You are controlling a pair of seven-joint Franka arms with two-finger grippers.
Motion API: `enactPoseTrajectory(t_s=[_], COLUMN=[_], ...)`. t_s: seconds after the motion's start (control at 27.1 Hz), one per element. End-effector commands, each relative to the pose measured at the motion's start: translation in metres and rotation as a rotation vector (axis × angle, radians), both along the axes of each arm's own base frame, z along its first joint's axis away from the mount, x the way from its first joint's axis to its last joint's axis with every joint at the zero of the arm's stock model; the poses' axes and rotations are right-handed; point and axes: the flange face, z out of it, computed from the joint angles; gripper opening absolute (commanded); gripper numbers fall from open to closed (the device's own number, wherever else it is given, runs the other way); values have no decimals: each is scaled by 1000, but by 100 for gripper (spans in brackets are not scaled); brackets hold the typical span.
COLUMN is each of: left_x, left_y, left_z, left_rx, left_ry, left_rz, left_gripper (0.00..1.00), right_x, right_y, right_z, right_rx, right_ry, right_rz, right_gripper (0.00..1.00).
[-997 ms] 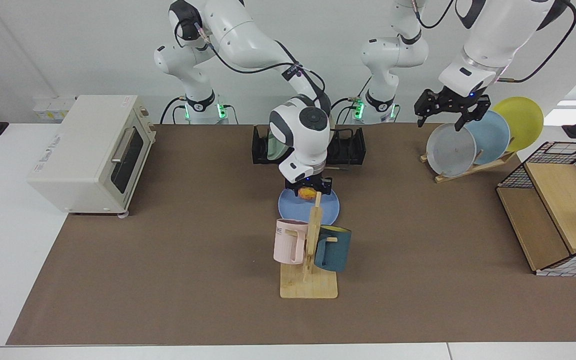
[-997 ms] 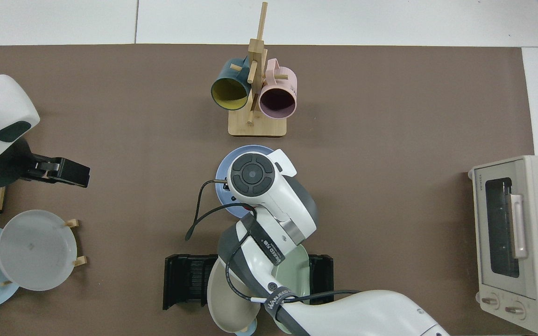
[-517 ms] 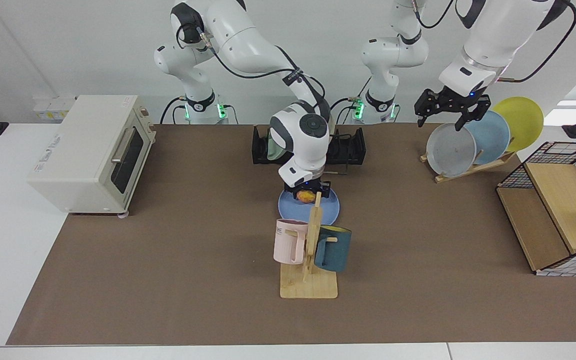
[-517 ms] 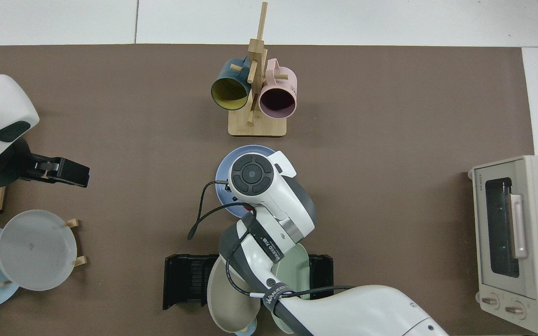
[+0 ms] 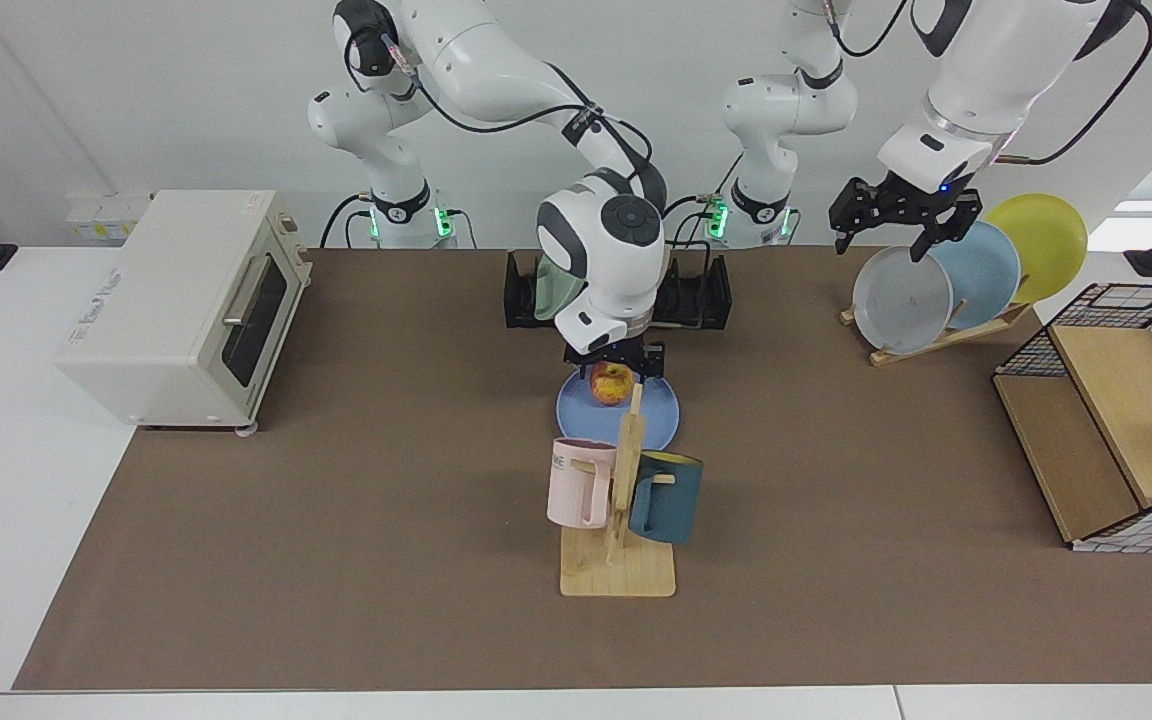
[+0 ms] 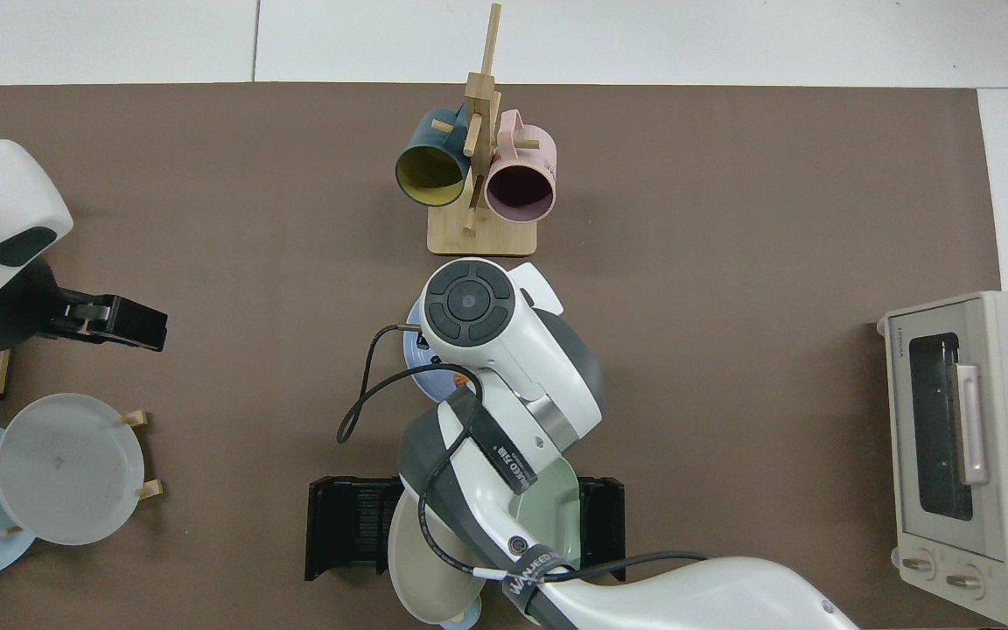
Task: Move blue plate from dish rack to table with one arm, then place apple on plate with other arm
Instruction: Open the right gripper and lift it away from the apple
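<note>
Apple (image 5: pixel 612 382) now sits on the blue plate (image 5: pixel 576 415), uncovered in the facing view; half a second ago the right gripper (image 5: pixel 614 362) was down around it and hid most of it. The right gripper has lifted and hangs just above the fruit, fingers spread wider than the apple and touching nothing. Release looks done.

Blue plate lies flat on the table (image 5: pixel 336 520), on the brown mat, between the dish rack (image 5: pixel 706 295) and the mug stand (image 5: pixel 619 520). Its position matches the earlier frames. In the top view the right arm's wrist covers most of the plate (image 6: pixel 412 354), and the apple is hidden under it.

Dish rack holds a pale green plate (image 5: pixel 548 295); the top view also shows a beige one (image 6: pixel 421 560) in it.

Left gripper (image 5: pixel 901 222) waits high above the mat, in front of the grey plate (image 5: pixel 901 300) on the wooden plate stand, well apart from the work, unchanged across the frames. Its fingers are open and hold nothing.

Judgement: both steps appear complete, plate moved and apple placed. What remains is retreat of the right arm. Risk is small: the apple is round and rests toward the rack side of the plate, so a brush from a finger on the way up could roll it.
</note>
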Motion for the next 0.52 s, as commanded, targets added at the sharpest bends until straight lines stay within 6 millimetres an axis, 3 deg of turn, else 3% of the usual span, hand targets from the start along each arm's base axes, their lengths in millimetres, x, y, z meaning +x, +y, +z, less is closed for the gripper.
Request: enactPoseTrajectory(t_s=[0.0,0.22,0.48], left_x=[-4,-4,-4], left_y=[3,3,4], left_z=[5,6,7], left_rx=[19,19,18], left_ry=[1,0,-2], left_rz=[10,10,11], left_gripper=[100,100,100], right_x=[0,8,31], right_y=[-3,-38,-110], right_z=[51,109,134], right_rx=[5,50,41], right_ry=[13,-33,-27], right_rz=[-11,69,148], right_gripper=[100,100,100])
